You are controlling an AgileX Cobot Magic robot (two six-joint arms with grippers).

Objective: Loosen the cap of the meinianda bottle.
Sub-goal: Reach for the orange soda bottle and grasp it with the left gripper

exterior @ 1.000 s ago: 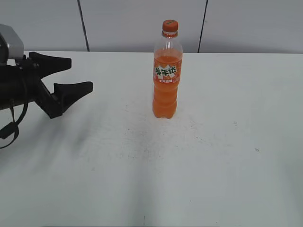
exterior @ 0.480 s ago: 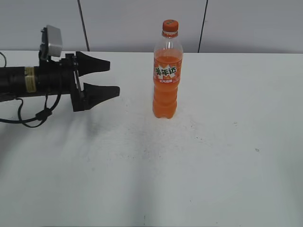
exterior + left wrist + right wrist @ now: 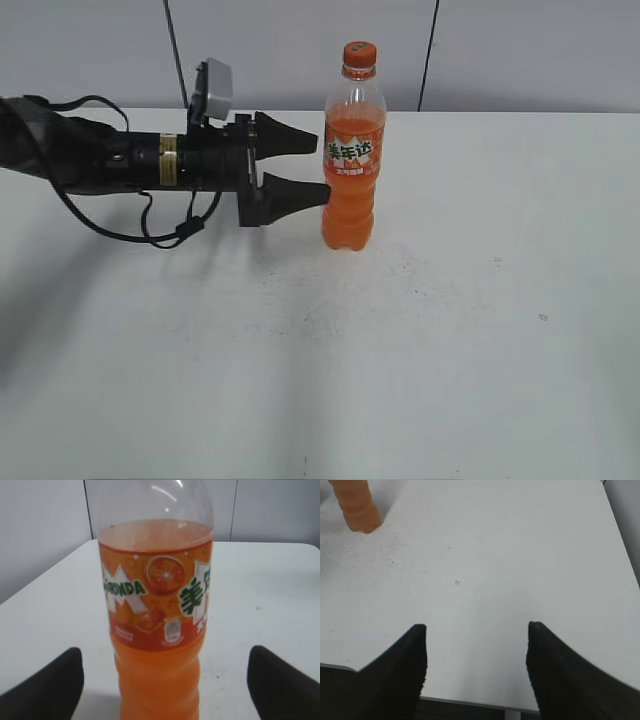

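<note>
The meinianda bottle (image 3: 350, 165) stands upright on the white table, clear plastic with orange drink and an orange label. Its small orange cap (image 3: 359, 53) sits on top. My left gripper (image 3: 318, 165) is open and reaches in from the left at label height, its fingertips level with the bottle's left side. In the left wrist view the bottle (image 3: 159, 630) fills the middle between the two black fingers (image 3: 165, 680), with a gap on each side. My right gripper (image 3: 476, 645) is open and empty above the table's near edge. The bottle's base (image 3: 357, 507) shows far off at its top left.
The white table (image 3: 450, 330) spreads wide around the bottle. Grey wall panels stand behind its far edge. The left arm with its cables lies across the left side of the table. The table's front edge shows under the right gripper.
My left gripper has moved right across the table, from the far left up to the bottle, staying open. The bottle has not moved.
</note>
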